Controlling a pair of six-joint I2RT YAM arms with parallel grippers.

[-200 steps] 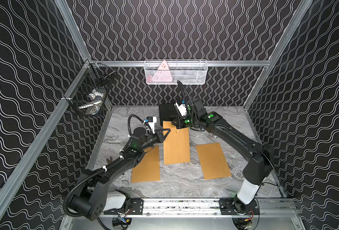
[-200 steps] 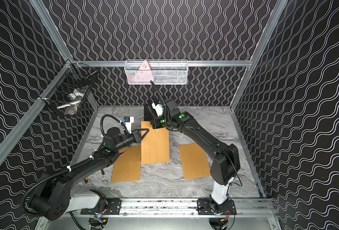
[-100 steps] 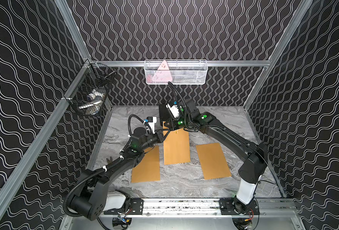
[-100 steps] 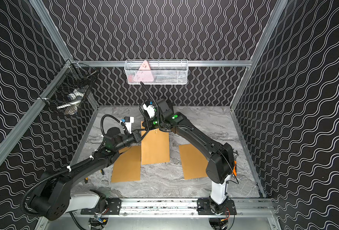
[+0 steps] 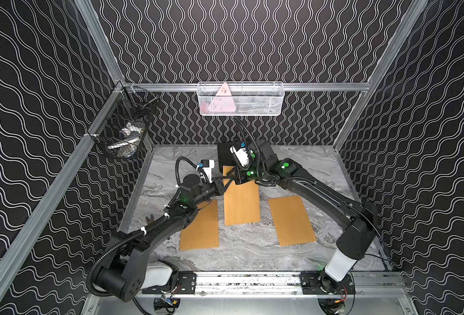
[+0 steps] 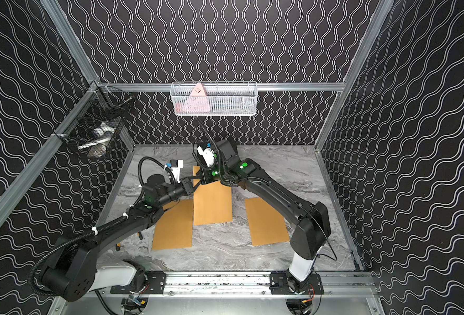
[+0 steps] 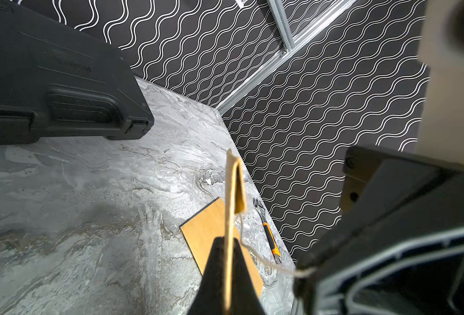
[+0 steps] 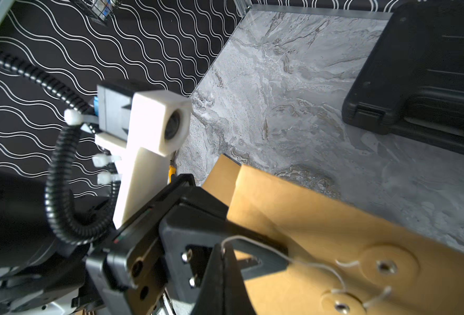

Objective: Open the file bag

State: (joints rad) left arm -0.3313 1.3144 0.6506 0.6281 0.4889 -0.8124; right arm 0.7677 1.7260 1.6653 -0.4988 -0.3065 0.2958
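Note:
The file bag [image 5: 241, 201] is the middle brown envelope, held up in the air above the marble table [image 5: 252, 253]. My left gripper [image 7: 227, 245] is shut on its edge at the far left corner, the paper standing between the two fingers. Its flap [image 7: 240, 188] hangs folded over. A thin white string [image 8: 255, 242] runs from the two round paper discs [image 8: 386, 266] to my right gripper [image 8: 222, 249], which is shut on the string's end. Both grippers meet at the bag's far left corner, left gripper [image 5: 226, 181] beside right gripper [image 5: 235, 177].
Two more brown envelopes lie flat, one left [image 5: 201, 229] and one right [image 5: 291, 221] of the bag. A black plastic case [image 5: 225, 155] sits just behind it. An orange-handled wrench [image 7: 269, 234] lies by the left wall. A white wire basket [image 5: 240, 99] and a black one [image 5: 124, 131] hang above.
My right gripper has swung leftward across the bag's far end with the string, ending close beside the left gripper. The left arm has held its place.

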